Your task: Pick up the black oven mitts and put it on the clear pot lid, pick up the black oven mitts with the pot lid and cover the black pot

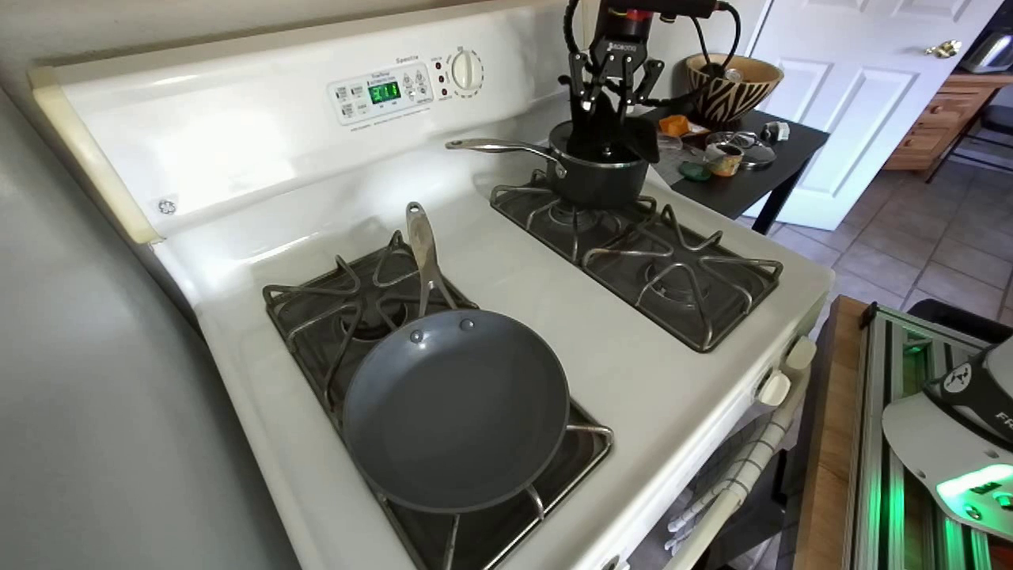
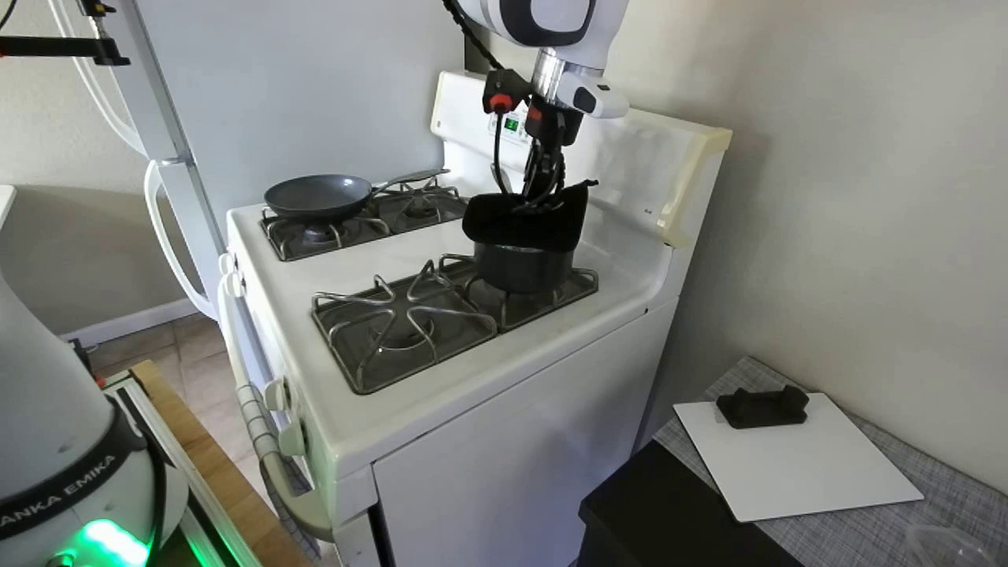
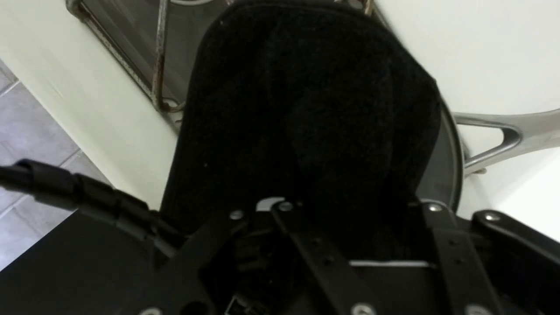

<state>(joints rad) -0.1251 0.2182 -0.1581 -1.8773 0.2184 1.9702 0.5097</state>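
currently, black oven mitt overlies saucepan beneath gripper, grasp indeterminable; in an exterior view, frying pan at saucepan's seven o'clock.

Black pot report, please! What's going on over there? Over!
Tool at black oven mitts; grip unclear. Mitts over black pot. Frying pan apart, seems out of the way.

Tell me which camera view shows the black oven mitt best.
The wrist view: the black oven mitt fills its middle from close above, rounded edge showing, though the tool hides part. Both exterior views show it smaller, over the saucepan, partly blending with the tool.
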